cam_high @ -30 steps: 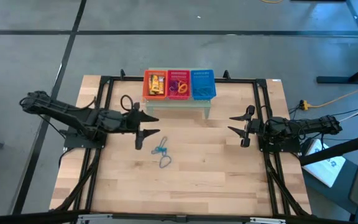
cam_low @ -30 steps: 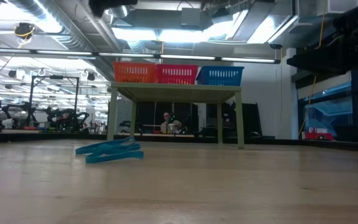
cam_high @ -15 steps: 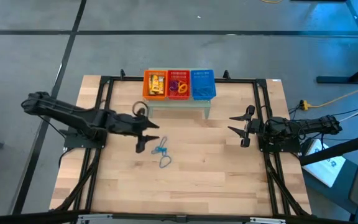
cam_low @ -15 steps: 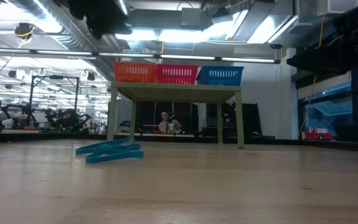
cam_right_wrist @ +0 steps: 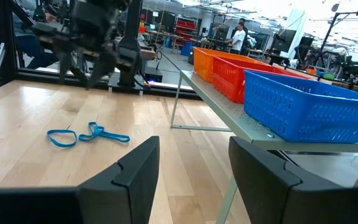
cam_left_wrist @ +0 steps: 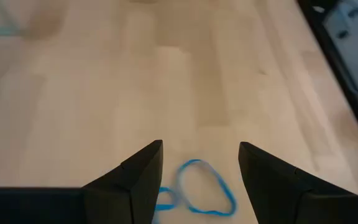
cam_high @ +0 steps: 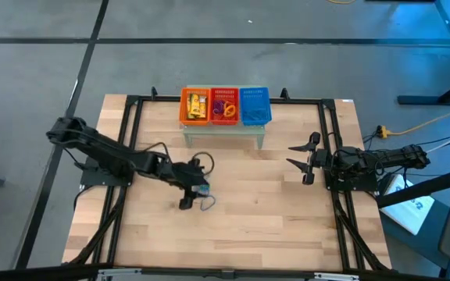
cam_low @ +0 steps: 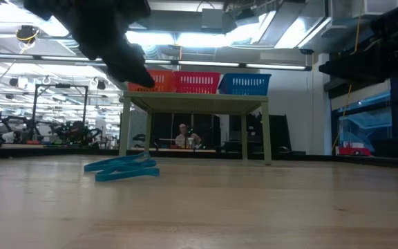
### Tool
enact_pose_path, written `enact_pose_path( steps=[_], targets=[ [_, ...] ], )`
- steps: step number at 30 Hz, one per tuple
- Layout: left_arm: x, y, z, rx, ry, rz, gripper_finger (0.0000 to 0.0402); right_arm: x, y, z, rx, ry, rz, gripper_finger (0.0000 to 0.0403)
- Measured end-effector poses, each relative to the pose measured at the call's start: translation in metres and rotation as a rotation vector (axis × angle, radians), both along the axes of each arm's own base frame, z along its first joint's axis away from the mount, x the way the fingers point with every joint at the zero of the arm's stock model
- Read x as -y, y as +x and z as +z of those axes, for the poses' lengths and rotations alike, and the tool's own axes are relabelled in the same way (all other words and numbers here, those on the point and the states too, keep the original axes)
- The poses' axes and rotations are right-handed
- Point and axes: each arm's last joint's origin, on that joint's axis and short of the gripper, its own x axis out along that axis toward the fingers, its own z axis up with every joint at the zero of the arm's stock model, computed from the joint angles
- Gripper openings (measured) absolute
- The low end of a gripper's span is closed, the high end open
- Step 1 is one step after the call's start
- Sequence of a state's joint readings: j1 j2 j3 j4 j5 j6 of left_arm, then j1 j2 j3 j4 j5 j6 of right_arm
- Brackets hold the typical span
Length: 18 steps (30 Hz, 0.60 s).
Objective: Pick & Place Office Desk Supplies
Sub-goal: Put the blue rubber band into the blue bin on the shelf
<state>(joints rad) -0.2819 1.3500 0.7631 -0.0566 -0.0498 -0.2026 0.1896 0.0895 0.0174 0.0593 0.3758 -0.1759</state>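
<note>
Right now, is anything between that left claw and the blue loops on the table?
Nothing visible. The left gripper hangs open right above the blue loops, with only bare wooden table around them. The right gripper waits off to the side.

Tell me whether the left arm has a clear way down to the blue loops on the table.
Probably yes. The left gripper hangs right above the blue loops, fingers open to either side, and nothing lies between them and the table.
</note>
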Motion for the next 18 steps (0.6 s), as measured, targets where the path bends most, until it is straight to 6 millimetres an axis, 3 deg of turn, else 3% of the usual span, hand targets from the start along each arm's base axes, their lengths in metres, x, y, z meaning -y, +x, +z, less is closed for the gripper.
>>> enact_pose_path(
  steps=[7, 14, 18],
  targets=[
    [0.029, 0.003, -0.033, -0.153, -0.057, -0.145, 0.0204, 0.000, 0.000, 0.000, 0.000, 0.000, 0.000, 0.0195],
    [0.049, 0.021, -0.032, -0.102, -0.022, -0.132, 0.0191, 0.000, 0.000, 0.000, -0.001, -0.001, 0.000, 0.0195],
    [0.056, 0.033, -0.047, -0.171, -0.025, -0.158, 0.0187, 0.000, 0.000, 0.000, -0.001, -0.001, 0.000, 0.0195]
  ],
)
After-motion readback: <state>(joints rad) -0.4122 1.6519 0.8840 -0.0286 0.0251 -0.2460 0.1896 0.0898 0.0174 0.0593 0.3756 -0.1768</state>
